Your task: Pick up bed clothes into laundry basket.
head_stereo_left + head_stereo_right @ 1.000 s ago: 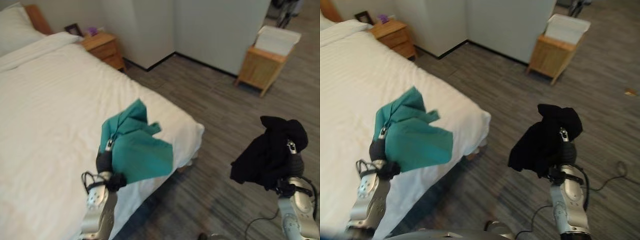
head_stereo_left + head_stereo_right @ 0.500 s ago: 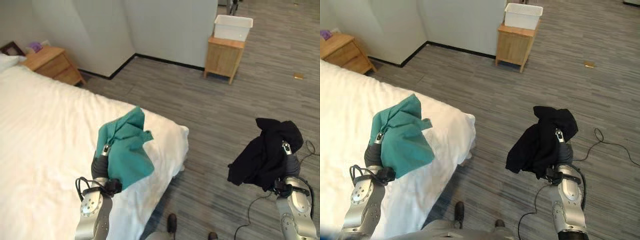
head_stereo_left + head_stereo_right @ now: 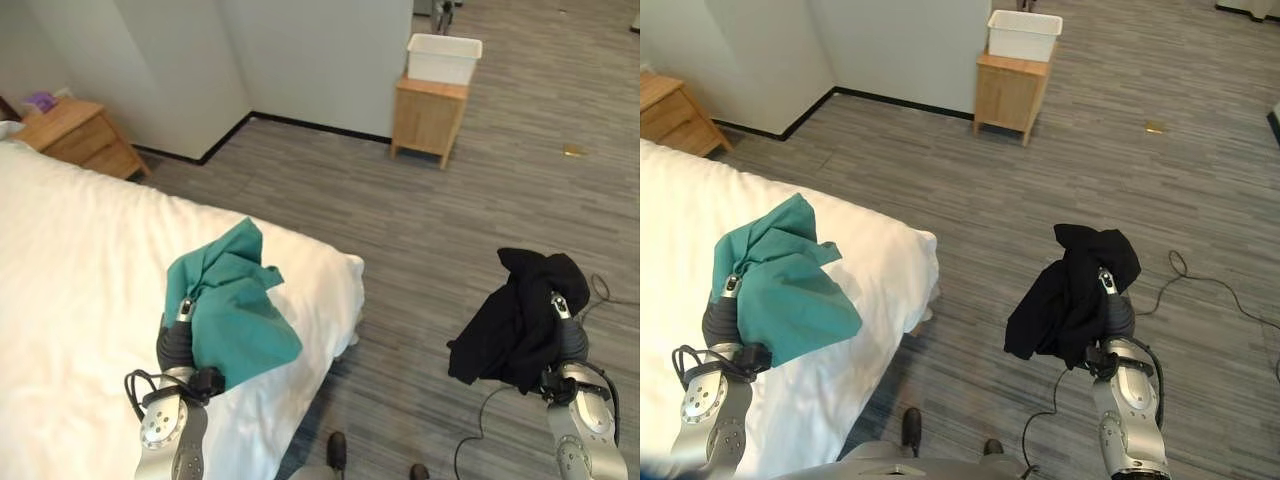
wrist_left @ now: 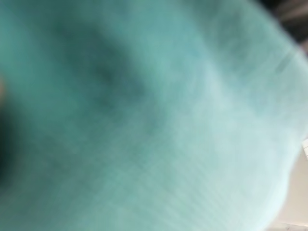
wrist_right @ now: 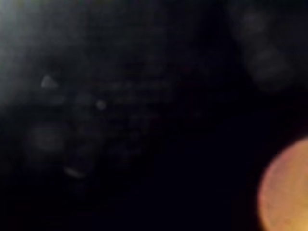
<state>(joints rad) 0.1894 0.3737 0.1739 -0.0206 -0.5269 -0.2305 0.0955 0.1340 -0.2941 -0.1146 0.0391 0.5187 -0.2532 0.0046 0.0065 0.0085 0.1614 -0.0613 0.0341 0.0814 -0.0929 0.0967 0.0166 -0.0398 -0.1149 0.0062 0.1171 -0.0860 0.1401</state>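
A teal cloth point(image 3: 235, 310) hangs bunched from my left hand point(image 3: 176, 340), which is raised over the bed's foot corner with its thumb pressed into the fabric. The same teal cloth point(image 4: 154, 115) covers the left wrist view. A black garment point(image 3: 515, 315) drapes over my right hand point(image 3: 566, 335), held up above the wooden floor to the right of the bed; one finger shows against the cloth. The black garment point(image 5: 120, 120) also darkens the right wrist view. A white laundry basket point(image 3: 444, 57) stands on a small wooden cabinet point(image 3: 428, 115) by the far wall.
The white bed point(image 3: 80, 260) takes up the left side, its corner near my left arm. A wooden nightstand point(image 3: 80, 135) sits at the far left by the wall. A small yellowish scrap point(image 3: 572, 151) lies on the grey plank floor to the right of the cabinet.
The whole picture has swung right and away from the bed, so the cabinet with the basket now sits near the top centre. Both hands still hold their cloths up.
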